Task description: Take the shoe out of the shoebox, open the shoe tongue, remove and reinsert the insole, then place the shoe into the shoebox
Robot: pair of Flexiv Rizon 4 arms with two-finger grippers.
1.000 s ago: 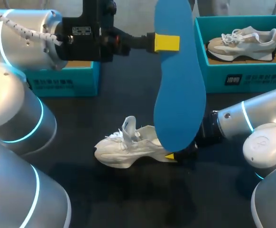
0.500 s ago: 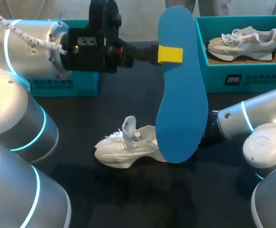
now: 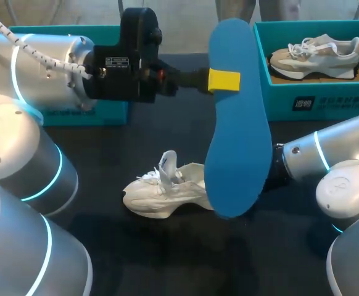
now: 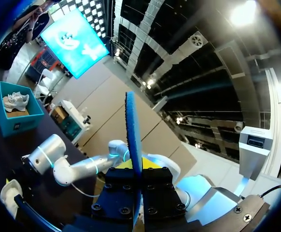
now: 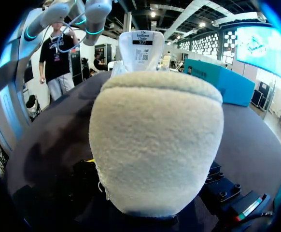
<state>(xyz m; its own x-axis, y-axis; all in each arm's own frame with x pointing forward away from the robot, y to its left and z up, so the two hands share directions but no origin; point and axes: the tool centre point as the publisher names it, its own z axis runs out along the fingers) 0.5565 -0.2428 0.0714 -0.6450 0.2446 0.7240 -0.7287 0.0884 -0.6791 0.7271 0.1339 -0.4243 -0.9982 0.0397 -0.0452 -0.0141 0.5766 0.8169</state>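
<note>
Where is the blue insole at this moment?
In the head view the blue insole hangs right of centre, held by the left end effector above the white shoe.

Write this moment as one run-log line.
left pincer: shut on insole, held up | shoe: on table, tongue up | right arm: at heel

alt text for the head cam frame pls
The left gripper holds a blue insole up on end above the dark table, hiding the heel of the white shoe below. The right arm comes in behind the insole toward that heel. A teal shoebox at back right holds a second shoe.
</note>
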